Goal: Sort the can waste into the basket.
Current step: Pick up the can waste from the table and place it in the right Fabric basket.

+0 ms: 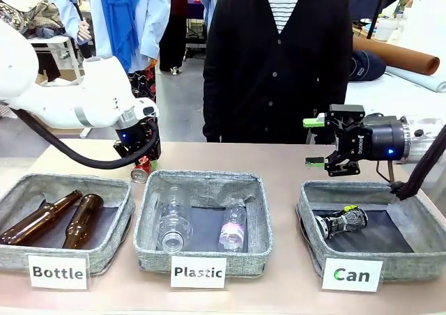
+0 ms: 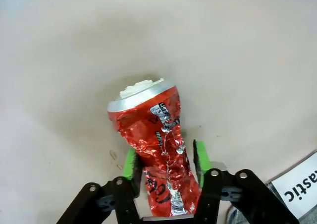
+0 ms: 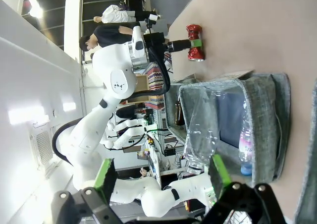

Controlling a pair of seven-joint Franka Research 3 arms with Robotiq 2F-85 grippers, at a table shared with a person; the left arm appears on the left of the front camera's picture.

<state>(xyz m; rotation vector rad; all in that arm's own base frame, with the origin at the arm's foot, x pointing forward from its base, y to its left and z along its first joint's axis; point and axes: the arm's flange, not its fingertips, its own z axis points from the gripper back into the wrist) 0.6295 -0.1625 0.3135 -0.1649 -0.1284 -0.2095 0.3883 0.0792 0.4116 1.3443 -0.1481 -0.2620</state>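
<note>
A dented red can (image 2: pixel 151 135) lies on the tan table behind the baskets, its silver top pointing away from my left gripper (image 2: pixel 164 159). The left green pads press both sides of its crushed waist. From the front, the left gripper (image 1: pixel 143 158) reaches down to that red can (image 1: pixel 141 171) between the Bottle and Plastic baskets. A dark can (image 1: pixel 341 222) with a silver top lies on its side inside the grey Can basket (image 1: pixel 310 210). My right gripper (image 1: pixel 315 142) hovers open above that basket's far left corner, holding nothing. The right wrist view has the red can (image 3: pixel 194 42) far off.
The Bottle basket (image 1: pixel 17 256) holds two brown glass bottles and the Plastic basket (image 1: pixel 261 224) two clear plastic bottles. A person in a black cardigan (image 1: pixel 279 64) stands at the table's far edge. Bare tabletop runs behind the baskets.
</note>
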